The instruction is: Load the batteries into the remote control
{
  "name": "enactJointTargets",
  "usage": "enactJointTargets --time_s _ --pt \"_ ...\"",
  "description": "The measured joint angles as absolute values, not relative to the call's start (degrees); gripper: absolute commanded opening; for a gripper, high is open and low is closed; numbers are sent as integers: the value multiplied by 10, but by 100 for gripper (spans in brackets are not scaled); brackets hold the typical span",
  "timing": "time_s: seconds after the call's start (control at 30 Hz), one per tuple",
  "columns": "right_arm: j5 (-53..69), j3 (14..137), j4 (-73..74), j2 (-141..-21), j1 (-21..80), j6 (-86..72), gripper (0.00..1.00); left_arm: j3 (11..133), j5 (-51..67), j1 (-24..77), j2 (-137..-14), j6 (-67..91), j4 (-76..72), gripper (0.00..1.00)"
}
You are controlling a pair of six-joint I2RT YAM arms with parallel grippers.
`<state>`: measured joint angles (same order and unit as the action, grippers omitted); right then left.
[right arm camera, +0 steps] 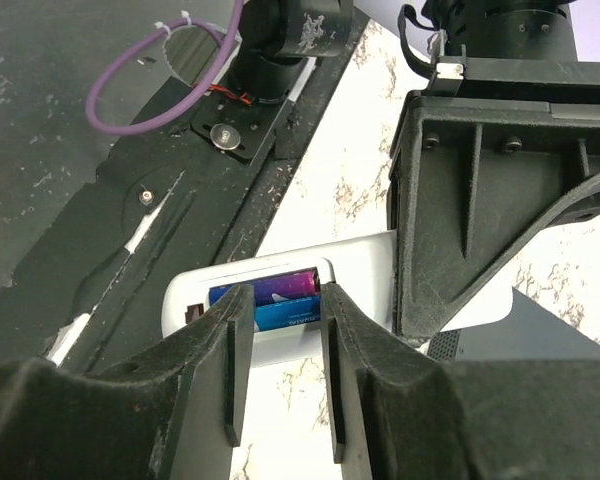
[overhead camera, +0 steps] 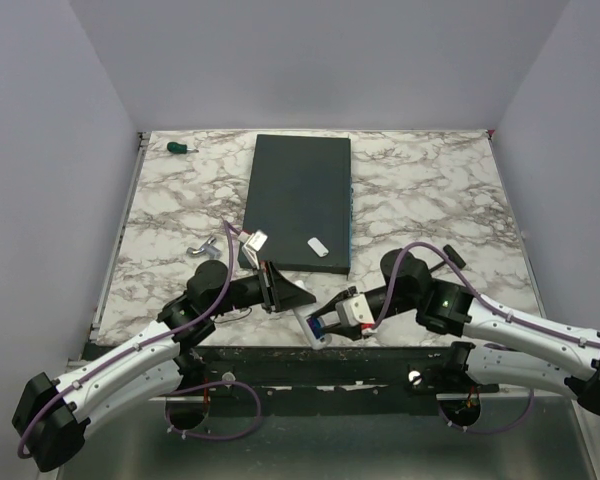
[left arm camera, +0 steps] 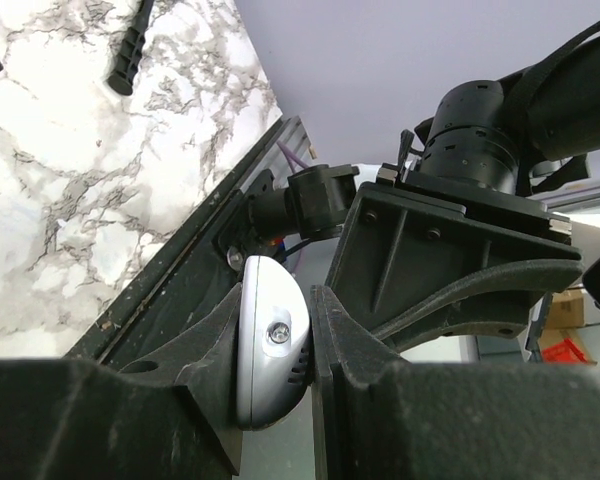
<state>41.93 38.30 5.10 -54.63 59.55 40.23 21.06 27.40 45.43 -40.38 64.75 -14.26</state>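
From above, the left gripper (overhead camera: 292, 303) and the right gripper (overhead camera: 322, 325) meet over the white remote control (overhead camera: 311, 331) at the table's (overhead camera: 420, 190) near edge, just in front of the dark grey slab (overhead camera: 300, 195). The left wrist view shows the left gripper's jaws pinched on the remote's rounded end. In the right wrist view, the batteries (right arm camera: 288, 290) lie side by side in the remote's bay, purple beside blue, and the right gripper's jaws stand slightly parted over them, clamping nothing.

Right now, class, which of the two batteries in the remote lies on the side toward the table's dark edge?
The purple battery, nearer the dark edge; the blue battery lies beside it in the remote.
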Motion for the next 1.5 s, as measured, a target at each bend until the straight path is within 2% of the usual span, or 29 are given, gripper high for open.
enactJointTargets --time_s 0.5,0.83,1.2,1.37,1.5 --pt "397 327 -35 -486 596 354 49 208 272 455 -405 667 -188 0" --pt "386 290 -103 -464 596 289 60 208 270 453 -409 670 -201 0" --pt "350 262 -155 -409 595 219 62 208 269 453 -411 674 -214 0" --pt "291 241 -178 -376 595 144 63 208 269 453 -411 674 -215 0" --pt "216 254 -156 -378 595 6 63 208 264 453 -406 660 -197 0"
